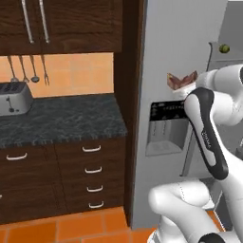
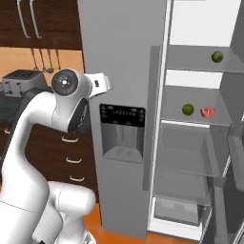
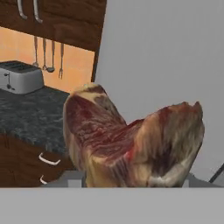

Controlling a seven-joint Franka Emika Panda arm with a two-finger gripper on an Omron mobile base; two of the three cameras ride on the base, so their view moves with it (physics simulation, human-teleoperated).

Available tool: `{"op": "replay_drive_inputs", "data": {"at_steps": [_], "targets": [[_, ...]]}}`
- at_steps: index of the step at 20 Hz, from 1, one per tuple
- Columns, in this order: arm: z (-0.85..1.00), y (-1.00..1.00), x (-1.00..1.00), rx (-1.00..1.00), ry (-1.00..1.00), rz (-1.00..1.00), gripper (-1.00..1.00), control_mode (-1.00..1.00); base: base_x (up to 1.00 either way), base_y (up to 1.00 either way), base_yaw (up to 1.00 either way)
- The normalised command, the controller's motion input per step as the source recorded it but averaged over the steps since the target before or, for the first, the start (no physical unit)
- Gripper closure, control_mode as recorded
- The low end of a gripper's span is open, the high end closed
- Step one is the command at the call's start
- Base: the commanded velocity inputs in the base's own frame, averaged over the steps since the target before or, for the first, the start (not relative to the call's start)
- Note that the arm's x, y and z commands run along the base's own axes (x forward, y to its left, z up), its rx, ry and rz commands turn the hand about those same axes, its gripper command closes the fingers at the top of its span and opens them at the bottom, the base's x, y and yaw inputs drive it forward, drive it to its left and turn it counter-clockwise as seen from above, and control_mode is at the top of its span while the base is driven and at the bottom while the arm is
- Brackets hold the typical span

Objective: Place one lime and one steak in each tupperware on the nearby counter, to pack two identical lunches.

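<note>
The pincer (image 3: 131, 186) was closed partway on a steak (image 3: 131, 140), a raw red slab with pale fat that rose straight up from between its tips in the hand view; in the left base view that steak (image 1: 182, 80) was carried high at about two o'clock, in front of the grey fridge door (image 1: 175, 47). The counter (image 1: 57, 121) lay at nine o'clock from it, well apart, bearing a silver toaster (image 1: 14, 98) (no tupperware could be made out on the stretch that showed). So I judged the task early: one steak was lifted out, nothing yet packed. In the right base view the open fridge (image 2: 200, 143) held two limes, one (image 2: 217, 56) on an upper shelf at two o'clock, another (image 2: 188, 109) a shelf lower, with a second steak (image 2: 208, 112) just beside it. That made two steaks and two limes counted.
</note>
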Motion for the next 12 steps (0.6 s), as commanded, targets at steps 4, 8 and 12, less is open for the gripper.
{"op": "replay_drive_inputs", "data": {"at_steps": [4,8,12], "targets": [[0.0,0.0,0.0,0.0,0.0,0.0,1.0,1.0,0.69,1.0,0.0],[0.0,0.0,0.0,0.0,0.0,0.0,1.0,1.0,0.44,1.0,0.0],[0.0,0.0,0.0,0.0,0.0,0.0,1.0,1.0,0.0,1.0,0.0]]}}
